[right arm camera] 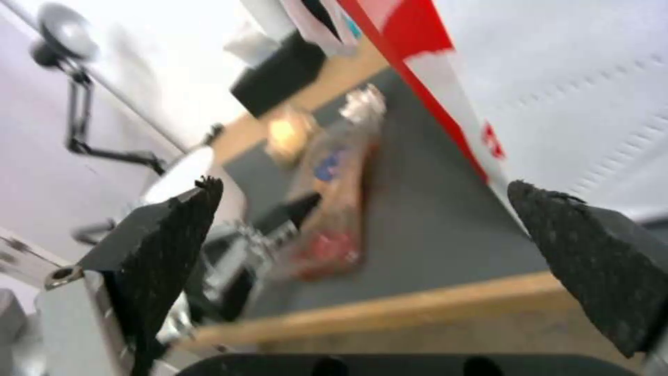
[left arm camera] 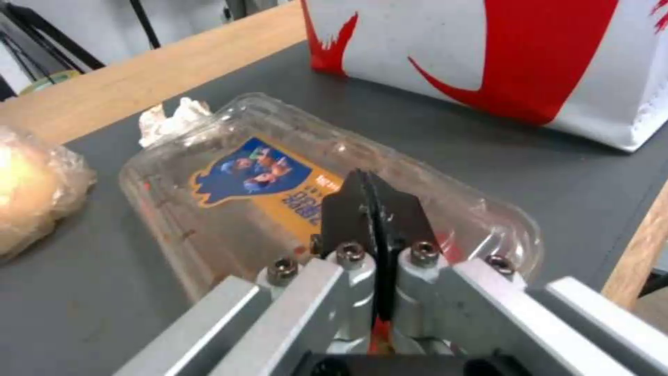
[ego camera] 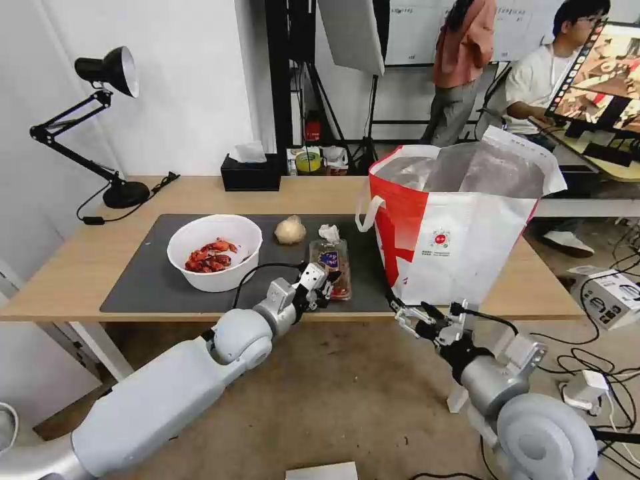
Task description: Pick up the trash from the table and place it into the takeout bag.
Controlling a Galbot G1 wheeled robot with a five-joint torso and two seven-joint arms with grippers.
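On the dark mat of the table lie a white bowl of red shells, a beige wrapped ball, a crumpled tissue and a clear tray. My left gripper is shut, and its black tips rest over the near end of the tray. The ball and tissue lie beyond it. The takeout bag stands open to the right of the tray. My right gripper hangs open above the table's front edge, near the bag.
A black tissue box stands at the table's back edge, and a black desk lamp at the back left. Cables and a box lie on the floor to the right. Bare wood runs along the front edge.
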